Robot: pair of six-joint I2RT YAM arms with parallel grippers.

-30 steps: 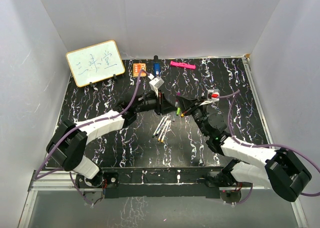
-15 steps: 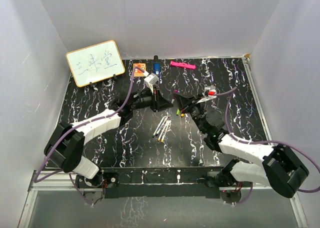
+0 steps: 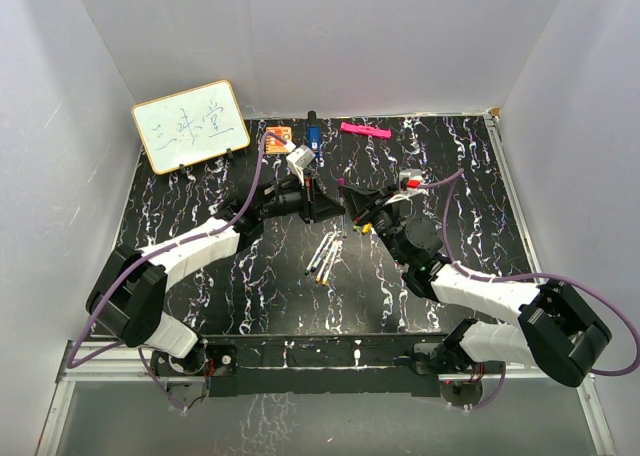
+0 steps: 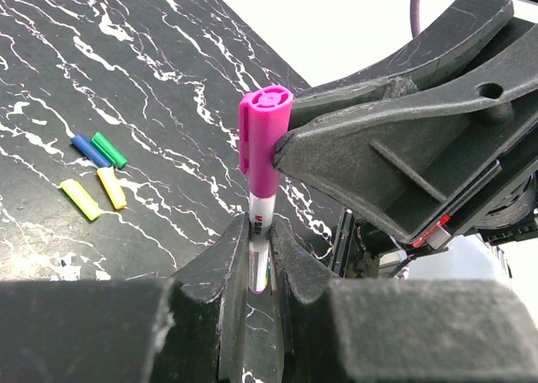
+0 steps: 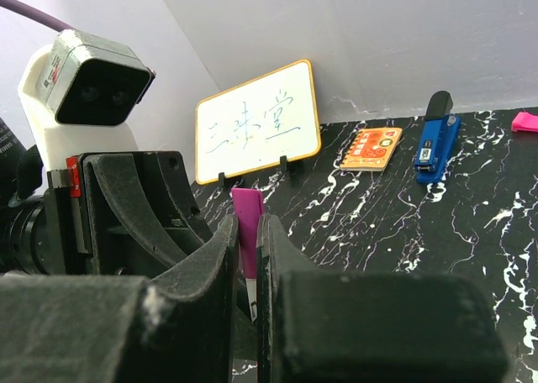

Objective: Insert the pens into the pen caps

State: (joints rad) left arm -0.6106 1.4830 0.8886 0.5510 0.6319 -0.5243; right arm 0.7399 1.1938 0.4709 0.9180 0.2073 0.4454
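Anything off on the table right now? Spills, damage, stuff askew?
Nothing stands out. The magenta cap sits in line on the pen, gripped by the two arms' jaws; loose caps and spare pens lie flat on the table, none visibly damaged.

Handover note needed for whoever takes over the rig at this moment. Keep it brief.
Left gripper: shut on a pen, held upright.
Right gripper: shut on the magenta cap, which sits over that pen's tip. Whether it is fully seated cannot be told.
Loose: four caps (blue, green, two yellow) and several uncapped pens.
Done: one pairing nearly complete.
Left: finish it, release it, cap the others.
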